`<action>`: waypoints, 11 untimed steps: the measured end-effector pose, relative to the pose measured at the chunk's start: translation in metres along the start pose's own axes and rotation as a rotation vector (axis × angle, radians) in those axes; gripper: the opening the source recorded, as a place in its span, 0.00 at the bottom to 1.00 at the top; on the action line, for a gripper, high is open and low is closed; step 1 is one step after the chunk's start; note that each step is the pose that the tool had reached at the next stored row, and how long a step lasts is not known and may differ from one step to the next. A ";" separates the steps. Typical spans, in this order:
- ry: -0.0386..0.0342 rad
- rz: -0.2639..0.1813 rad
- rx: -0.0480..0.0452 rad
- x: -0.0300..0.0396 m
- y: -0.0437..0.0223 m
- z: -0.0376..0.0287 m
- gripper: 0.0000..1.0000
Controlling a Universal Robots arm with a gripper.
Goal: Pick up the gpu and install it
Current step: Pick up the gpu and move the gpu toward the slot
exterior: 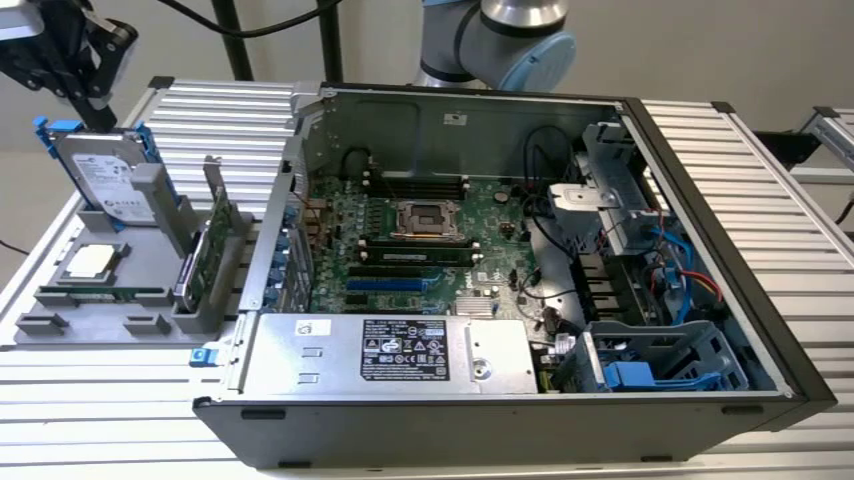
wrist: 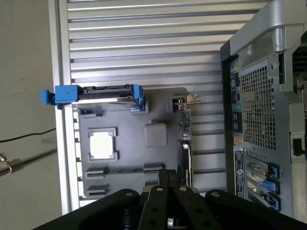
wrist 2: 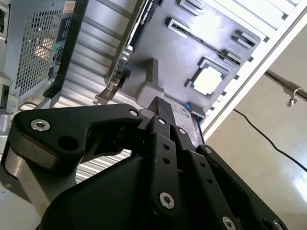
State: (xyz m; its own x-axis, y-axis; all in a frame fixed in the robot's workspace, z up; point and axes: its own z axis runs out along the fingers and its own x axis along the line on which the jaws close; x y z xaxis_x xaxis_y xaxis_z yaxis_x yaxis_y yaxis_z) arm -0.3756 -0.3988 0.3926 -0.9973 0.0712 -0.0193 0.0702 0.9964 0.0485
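- The gpu (exterior: 200, 262) stands on edge in the gray holder (exterior: 80, 330), its top edge free for gripping.
- The gripper (exterior: 96, 105) hangs above the holder, fingers closed together, holding nothing.

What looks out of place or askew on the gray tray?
Nothing stands out. The gpu stands upright in its slot on the tray, the hard drive stands in its own holder, and the processor lies flat in its recess.

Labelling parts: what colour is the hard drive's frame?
Blue frame, best seen in the first wrist view.
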 end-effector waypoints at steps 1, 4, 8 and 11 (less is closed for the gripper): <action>0.0000 0.000 -0.0001 0.0006 0.0000 0.0000 0.00; 0.0000 0.000 0.0000 0.0023 -0.0002 0.0000 0.00; 0.0001 0.000 0.0000 0.0047 -0.0003 -0.0001 0.00; 0.0000 0.000 -0.0001 0.0063 -0.0004 -0.0001 0.00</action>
State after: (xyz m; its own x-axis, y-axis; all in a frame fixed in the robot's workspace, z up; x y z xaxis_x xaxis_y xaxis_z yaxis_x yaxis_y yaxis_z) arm -0.3820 -0.3988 0.3926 -0.9973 0.0712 -0.0193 0.0702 0.9964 0.0486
